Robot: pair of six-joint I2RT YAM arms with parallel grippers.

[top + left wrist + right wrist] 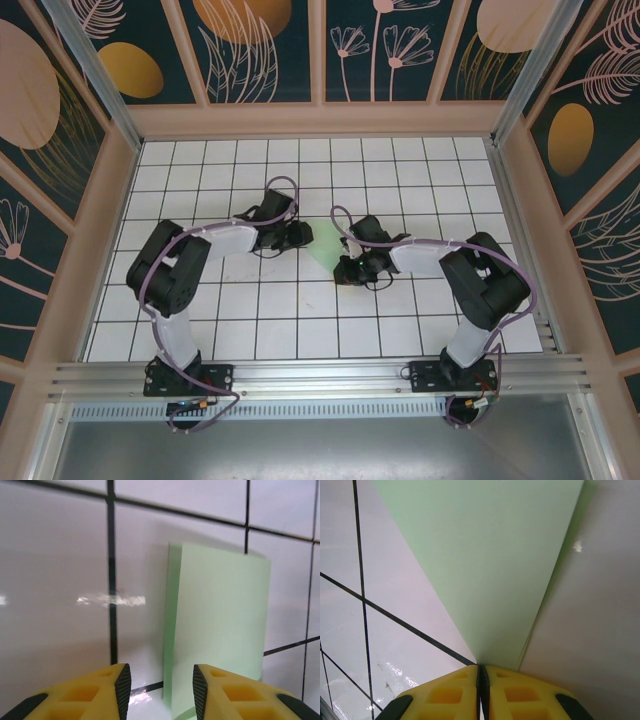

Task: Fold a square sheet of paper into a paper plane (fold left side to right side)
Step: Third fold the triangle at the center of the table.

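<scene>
1. Right gripper (pixel 480 669), yellow-fingered, was pressed together, pinching one corner of the thin pale mint-green square sheet of paper (pixel 485 565). The sheet was doubled over, with two layers showing along one edge.
2. Judgement: this pinch should act as a fixed anchor, since any drag would skew the layers.
3. Left gripper (pixel 161 672) stood spread and gripped nothing; the sheet's near edge lay just under its gap.
4. The sheet lay between both grippers on the white grid-tiled surface (pixel 60 605). A darker strip along its left side suggested the fold was not yet flat.
5. Judgement: press along the fold line toward the far edge, then check corner alignment.
</scene>
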